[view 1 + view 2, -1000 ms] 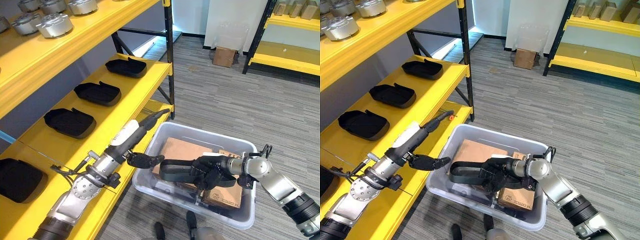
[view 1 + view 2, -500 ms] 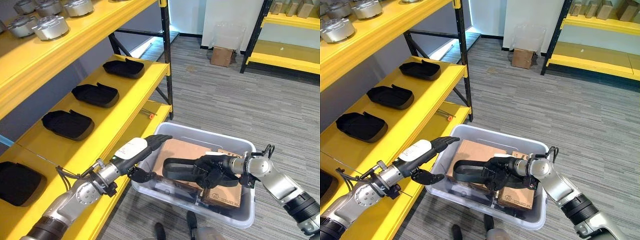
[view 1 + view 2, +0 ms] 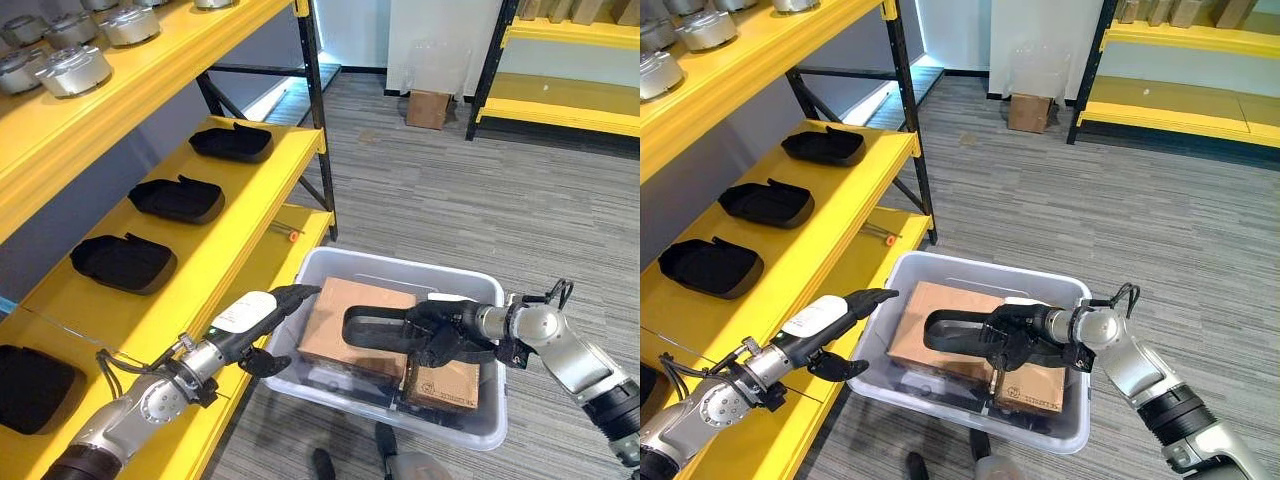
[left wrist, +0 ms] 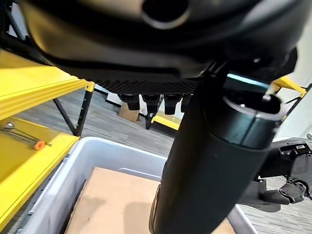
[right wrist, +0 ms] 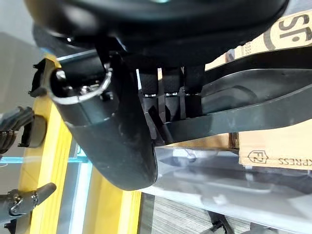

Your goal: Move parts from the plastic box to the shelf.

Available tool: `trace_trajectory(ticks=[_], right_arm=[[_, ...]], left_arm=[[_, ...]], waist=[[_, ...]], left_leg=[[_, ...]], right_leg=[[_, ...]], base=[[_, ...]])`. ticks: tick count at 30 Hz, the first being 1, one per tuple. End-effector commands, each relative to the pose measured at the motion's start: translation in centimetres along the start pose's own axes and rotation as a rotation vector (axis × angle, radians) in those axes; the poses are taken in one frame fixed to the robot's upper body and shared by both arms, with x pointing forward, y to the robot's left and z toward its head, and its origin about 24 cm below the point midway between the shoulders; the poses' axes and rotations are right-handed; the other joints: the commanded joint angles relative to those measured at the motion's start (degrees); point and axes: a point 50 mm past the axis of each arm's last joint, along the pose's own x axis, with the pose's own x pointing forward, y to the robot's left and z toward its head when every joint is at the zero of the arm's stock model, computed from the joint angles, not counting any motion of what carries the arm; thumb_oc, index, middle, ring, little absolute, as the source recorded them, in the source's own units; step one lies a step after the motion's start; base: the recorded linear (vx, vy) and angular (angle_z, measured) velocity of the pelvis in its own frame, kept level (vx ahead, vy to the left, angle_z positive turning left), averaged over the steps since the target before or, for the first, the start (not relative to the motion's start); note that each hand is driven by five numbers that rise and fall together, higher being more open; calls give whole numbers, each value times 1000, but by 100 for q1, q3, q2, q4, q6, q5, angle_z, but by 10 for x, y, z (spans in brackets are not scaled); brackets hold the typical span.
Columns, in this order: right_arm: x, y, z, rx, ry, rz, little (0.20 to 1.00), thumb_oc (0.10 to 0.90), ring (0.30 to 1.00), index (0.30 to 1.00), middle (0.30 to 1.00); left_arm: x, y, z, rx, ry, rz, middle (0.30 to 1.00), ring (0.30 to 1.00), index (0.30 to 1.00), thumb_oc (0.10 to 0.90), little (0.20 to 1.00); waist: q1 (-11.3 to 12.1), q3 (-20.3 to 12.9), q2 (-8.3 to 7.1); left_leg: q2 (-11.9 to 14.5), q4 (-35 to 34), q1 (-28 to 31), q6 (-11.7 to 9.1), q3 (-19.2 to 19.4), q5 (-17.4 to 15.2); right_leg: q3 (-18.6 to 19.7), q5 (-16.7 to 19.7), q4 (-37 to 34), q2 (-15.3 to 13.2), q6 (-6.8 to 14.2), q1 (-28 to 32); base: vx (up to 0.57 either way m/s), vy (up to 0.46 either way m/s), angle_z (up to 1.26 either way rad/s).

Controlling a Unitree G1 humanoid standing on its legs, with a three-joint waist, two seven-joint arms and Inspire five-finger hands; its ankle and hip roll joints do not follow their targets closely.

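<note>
Black part (image 3: 385, 328) gripped by the right hand (image 3: 450, 331) above the plastic box (image 3: 392, 272), lower middle of the frame.
Right-hand fingers curl round one end of the long, flat, dark part, which lies level over the brown cardboard boxes (image 3: 352, 318) inside the clear plastic box on the grey carpet floor (image 3: 450, 200). Left hand (image 3: 262, 318) sits at the box's left rim with fingers straight and relaxed, holding nothing, thumb hanging below. Yellow shelf (image 3: 230, 230) runs up the left side, carrying a row of black trays (image 3: 176, 198) like the held part; silver round parts (image 3: 72, 68) rest on the upper board at top left.
</note>
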Motion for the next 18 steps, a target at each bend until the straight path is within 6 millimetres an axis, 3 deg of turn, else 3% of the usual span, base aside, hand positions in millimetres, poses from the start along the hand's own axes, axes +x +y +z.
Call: trace_trajectory(ticks=[1, 7, 18], right_arm=[[-8, -30, 49, -115, -207, -67, 300, 400, 300, 300, 300], [2, -24, 63, -123, -256, -21, 300, 400, 300, 300, 300], [17, -4, 74, -142, -321, 86, 300, 400, 300, 300, 300]], left_arm=[[15, 24, 5, 20, -77, 184, 1000, 1000, 1000, 900, 1000], [27, 2, 15, 20, -130, 132, 1000, 1000, 1000, 900, 1000], [50, -11, 25, 9, -150, 171, 1000, 1000, 1000, 900, 1000]], waist=[[16, -450, -102], [-15, -496, -122], [-58, -539, -155]], left_leg=[[53, -17, 268, -14, 281, -771], [80, -7, 283, -27, 327, -759], [137, -2, 300, -33, 373, -761]], right_leg=[[-191, -732, 86, -189, 411, 213], [-140, -736, 119, -160, 407, 198], [-109, -767, 152, -123, 398, 194]], base=[[0, 0, 0], [5, -9, -4], [3, -8, -2]])
